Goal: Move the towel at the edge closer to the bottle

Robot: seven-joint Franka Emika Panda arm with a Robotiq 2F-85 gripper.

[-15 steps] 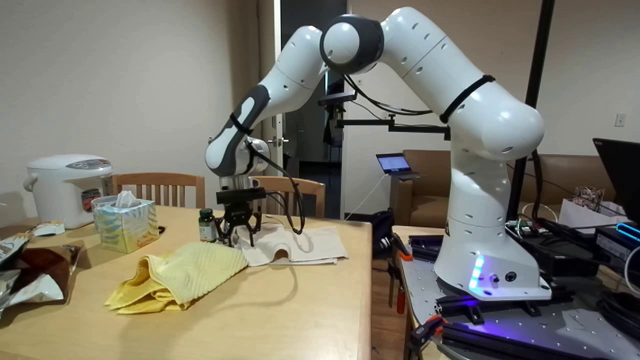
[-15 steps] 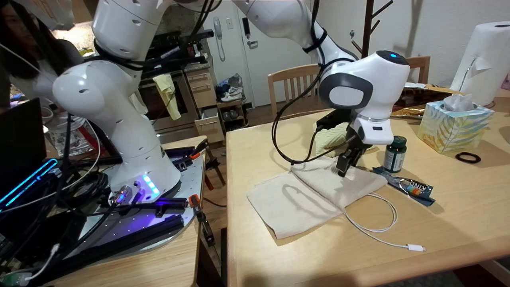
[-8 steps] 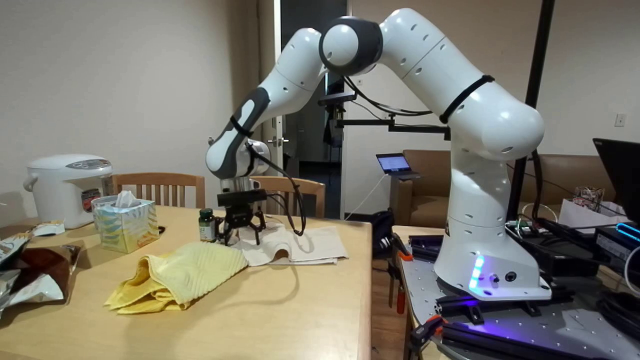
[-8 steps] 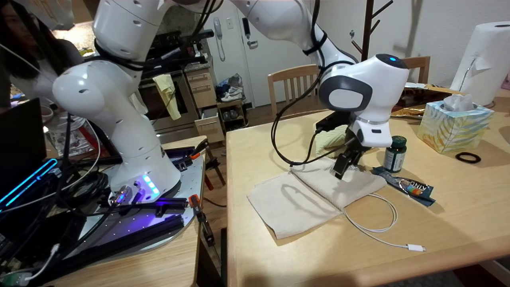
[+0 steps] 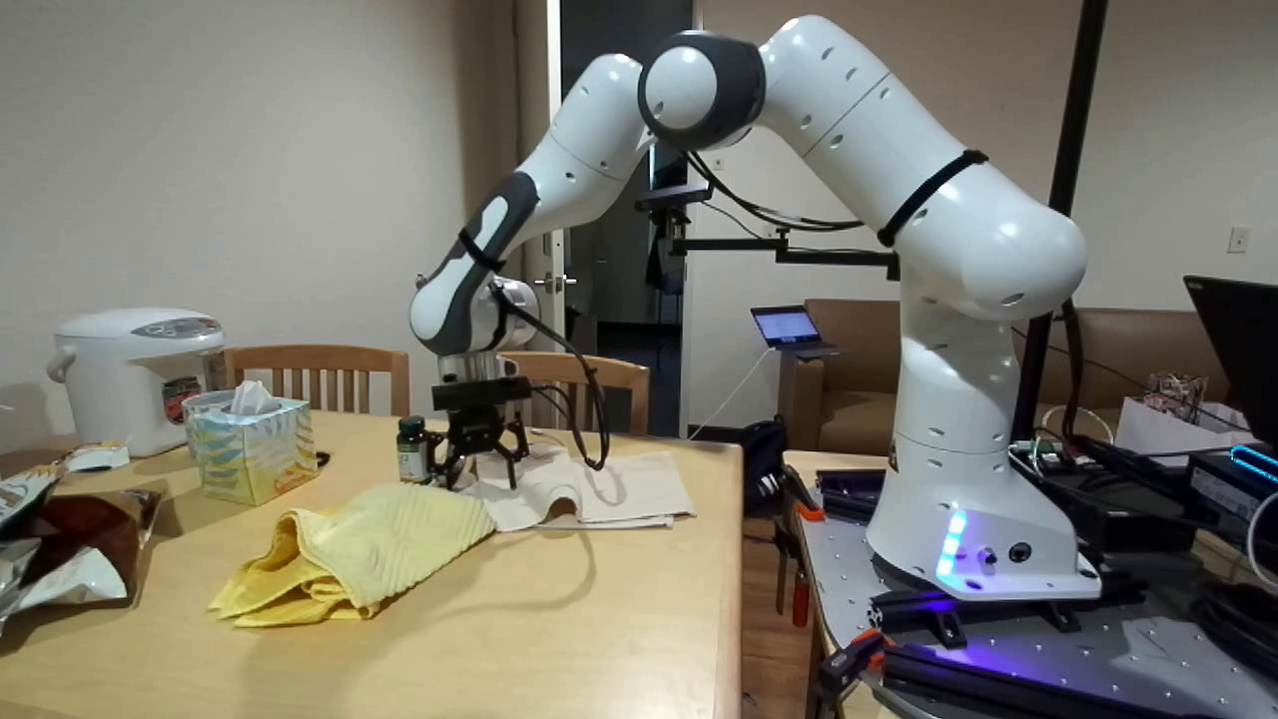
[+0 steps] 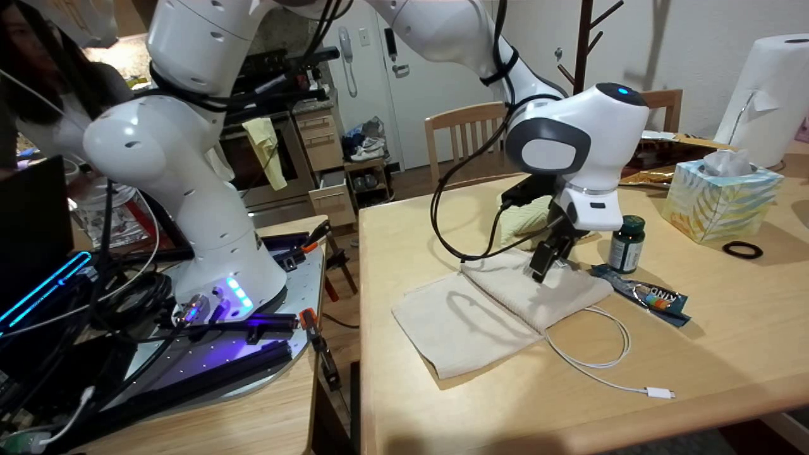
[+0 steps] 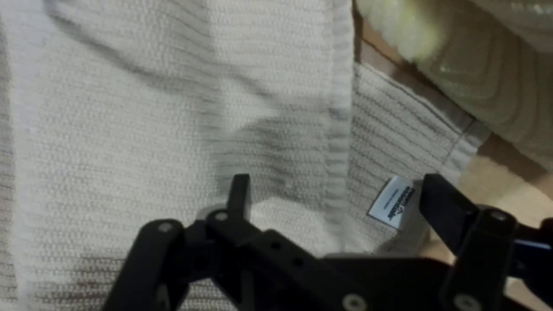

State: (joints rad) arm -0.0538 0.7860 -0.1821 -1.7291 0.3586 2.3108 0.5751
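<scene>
A beige towel (image 5: 639, 489), partly folded over, lies near the table's edge on the robot's side, also in an exterior view (image 6: 468, 328) and the wrist view (image 7: 129, 151). A dark green bottle (image 5: 412, 454) with a white label stands upright just past its far end; it also shows in an exterior view (image 6: 627, 246). My gripper (image 5: 484, 483) is open, pointing down over the towel's folded part, close beside the bottle. In the wrist view its fingers (image 7: 337, 183) are apart, with towel and a white tag below between them. Whether the tips touch the cloth is unclear.
A yellow towel (image 5: 399, 549) lies against the beige one. A snack bar (image 6: 651, 297) and a white cable (image 6: 622, 344) lie by the beige towel and bottle. A tissue box (image 5: 252, 449), a black ring (image 6: 742, 249) and snack bags (image 5: 80, 549) are farther along the table.
The gripper's fingers have spread a little wider. The arm has dipped slightly and risen slightly again. The towels and bottle have not visibly moved.
</scene>
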